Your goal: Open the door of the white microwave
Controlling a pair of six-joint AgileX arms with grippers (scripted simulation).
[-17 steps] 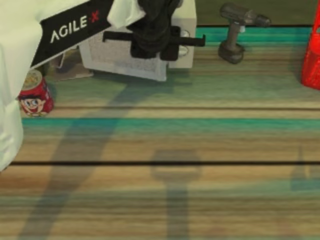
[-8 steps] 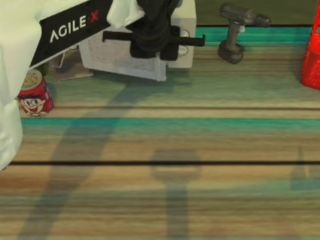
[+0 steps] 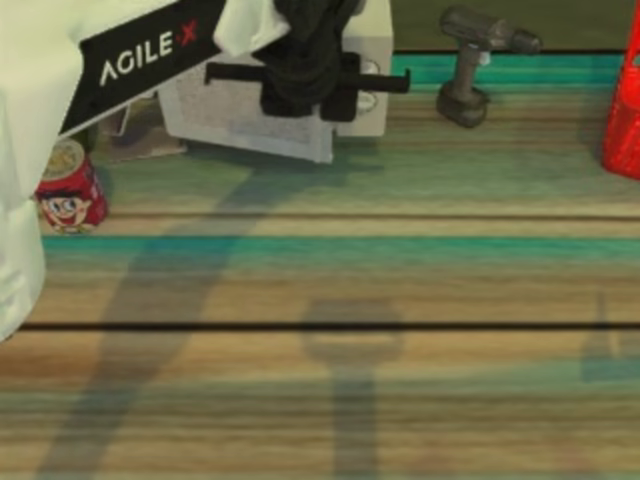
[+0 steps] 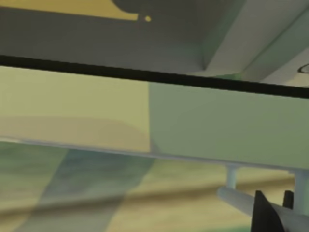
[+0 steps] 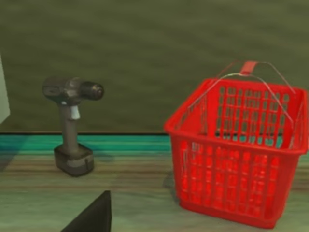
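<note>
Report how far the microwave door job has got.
Done: the door is swung partly out from the white microwave, hinged at its left. In hand: the left hand sits at the door's free edge by the handle. Left: swinging it fully open. The right arm is parked, out of the top view.

Comparison with the two earlier top views shows one small change. The door point(image 3: 255, 120) of the white microwave point(image 3: 372, 40) has swung slightly further out, its free lower corner shifting toward 6 o'clock. The left gripper point(image 3: 310, 80) at the door has shifted marginally with it.
</note>
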